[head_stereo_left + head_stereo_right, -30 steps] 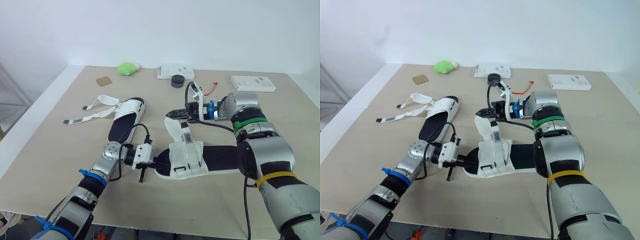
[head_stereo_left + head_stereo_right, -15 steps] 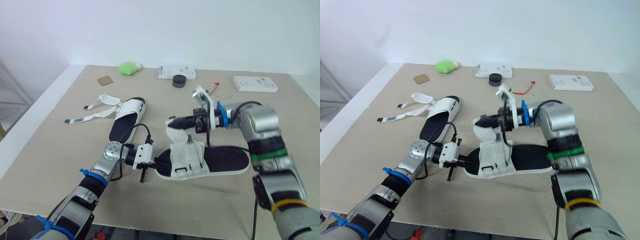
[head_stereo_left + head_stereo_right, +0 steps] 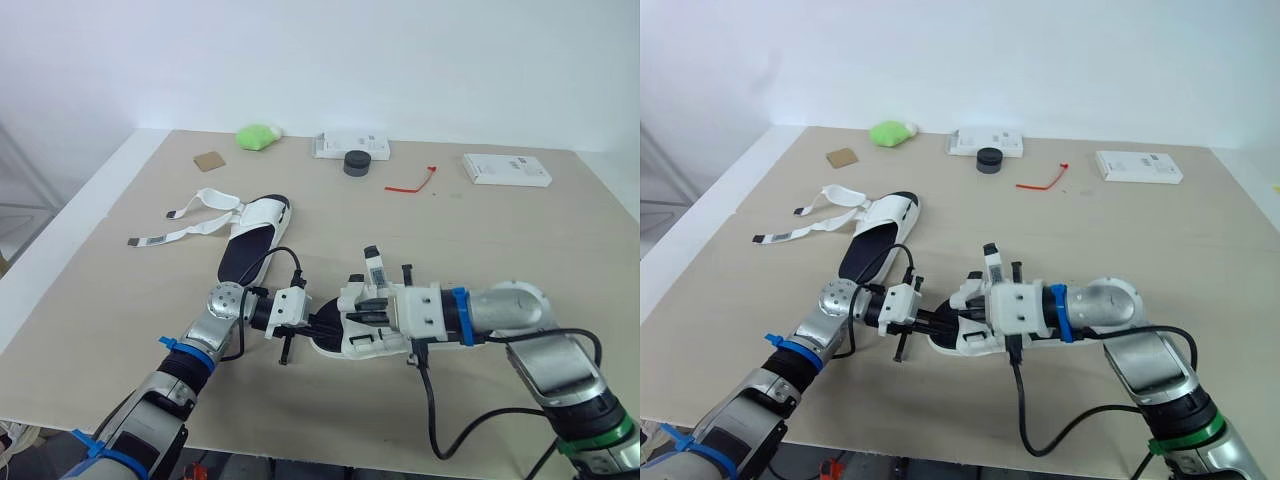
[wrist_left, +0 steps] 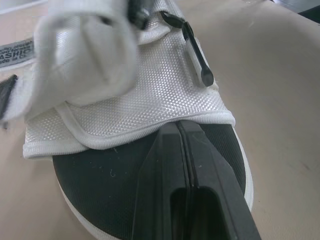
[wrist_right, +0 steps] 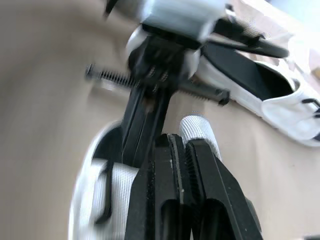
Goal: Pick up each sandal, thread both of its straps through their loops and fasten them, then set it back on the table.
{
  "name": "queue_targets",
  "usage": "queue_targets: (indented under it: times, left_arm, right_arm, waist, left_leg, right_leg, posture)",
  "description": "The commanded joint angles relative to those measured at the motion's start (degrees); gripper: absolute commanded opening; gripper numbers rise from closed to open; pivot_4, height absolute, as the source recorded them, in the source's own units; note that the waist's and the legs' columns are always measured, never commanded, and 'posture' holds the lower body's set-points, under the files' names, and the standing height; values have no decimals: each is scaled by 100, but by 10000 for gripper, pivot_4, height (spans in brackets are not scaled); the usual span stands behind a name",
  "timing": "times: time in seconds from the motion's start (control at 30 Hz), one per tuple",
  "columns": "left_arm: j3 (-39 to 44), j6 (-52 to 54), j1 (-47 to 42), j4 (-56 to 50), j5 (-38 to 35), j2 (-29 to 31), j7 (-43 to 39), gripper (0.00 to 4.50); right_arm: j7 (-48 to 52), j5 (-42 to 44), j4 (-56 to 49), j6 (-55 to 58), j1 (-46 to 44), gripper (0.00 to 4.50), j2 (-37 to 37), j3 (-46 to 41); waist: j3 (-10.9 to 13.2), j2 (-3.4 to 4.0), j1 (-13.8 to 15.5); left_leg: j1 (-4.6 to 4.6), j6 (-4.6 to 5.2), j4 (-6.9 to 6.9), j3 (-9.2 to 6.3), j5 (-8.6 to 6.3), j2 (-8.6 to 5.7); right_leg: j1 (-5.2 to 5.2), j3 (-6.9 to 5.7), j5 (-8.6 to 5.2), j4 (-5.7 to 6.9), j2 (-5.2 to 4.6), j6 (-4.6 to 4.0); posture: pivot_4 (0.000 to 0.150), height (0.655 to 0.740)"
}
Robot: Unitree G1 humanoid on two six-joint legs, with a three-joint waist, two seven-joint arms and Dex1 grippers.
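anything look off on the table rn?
Far sandal lies with both straps unfastened and splayed flat toward the robot's left. Near sandal has one strap end sticking up. A red zip tie lies loose near the black round object.

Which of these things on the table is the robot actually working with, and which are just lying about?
In the job: near sandal, far sandal.
Lying about: green lump, brown card, white packet, black cap, red tie, white box.
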Motion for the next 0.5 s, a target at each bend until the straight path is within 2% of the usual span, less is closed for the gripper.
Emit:
queue_targets:
  times: [0.03,0.1,0.3,0.4,0.47,0.5]
  left_arm:
    - [-509,472,416,741,811,246,-99,0]
    - [-509,464,402,759,810,259,-125,0]
    - [-545,421,349,855,812,250,-173,0]
    - [-584,365,294,962,855,178,-155,0]
    - [-593,342,265,1017,863,158,-146,0]
    - [-595,331,254,1045,863,155,-145,0]
  right_arm:
    - [54,-357,72,-965,241,318,-351,-10]
    - [237,-262,6,-804,341,318,-565,11]
    - [955,192,-332,609,282,318,-1314,274]
    - [1095,375,-211,1683,-256,10189,-1281,547]
    - [1257,596,-242,2135,-467,20261,-1315,593]
    - [1277,692,-262,2423,-570,23703,-1319,599]
  waist:
    - [0,-4,5]
    - [2,-7,3]
    - [-17,-25,17]
    - [-32,-44,16]
    - [-31,-50,22]
    - [-32,-51,24]
  left_leg:
    - [0,1,0,-1,0,0]
    - [3,0,0,1,0,2]
    - [6,-21,-1,-6,-13,-2]
    - [8,-48,-1,-10,-32,-2]
    - [19,-55,0,-23,-38,-7]
    - [20,-55,0,-31,-38,-9]
  right_leg:
    - [1,0,0,0,0,0]
    - [4,-1,-2,0,0,-4]
    - [19,-1,-25,-3,-1,-9]
    - [26,-1,-41,-4,0,-20]
    - [45,-6,-46,-6,0,-28]
    - [52,-13,-51,-10,0,-22]
  posture:
    - [1500,7400]
    - [1500,7400]
    - [1500,7400]
    - [1500,7400]
    - [1500,7400]
    - [1500,7400]
